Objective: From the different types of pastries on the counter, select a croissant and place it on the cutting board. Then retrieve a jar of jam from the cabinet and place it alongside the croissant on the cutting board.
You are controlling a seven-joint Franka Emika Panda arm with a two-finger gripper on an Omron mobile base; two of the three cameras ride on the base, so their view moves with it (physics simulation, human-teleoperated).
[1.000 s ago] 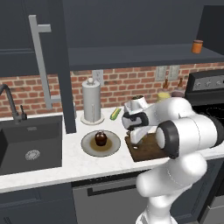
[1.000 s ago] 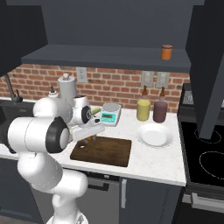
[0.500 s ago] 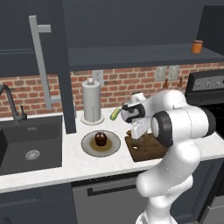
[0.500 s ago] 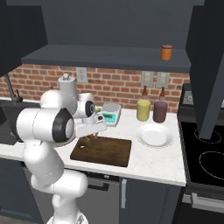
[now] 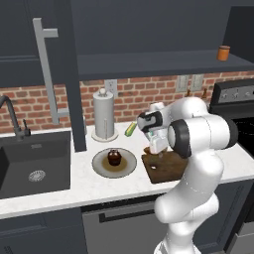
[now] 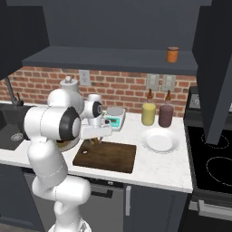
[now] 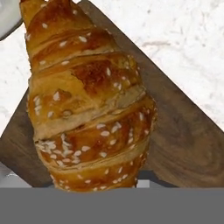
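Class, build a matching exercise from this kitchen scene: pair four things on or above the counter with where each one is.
Things:
1. golden sesame-flecked croissant
2. dark chocolate cupcake
3. small orange jar
4. empty white round plate

Places:
A. on the dark shelf above the counter
B. in the claw, over the dark wooden cutting board
C. on the counter right of the board
D. on the tan plate by the sink

Pairs: 1-B, 2-D, 3-A, 4-C
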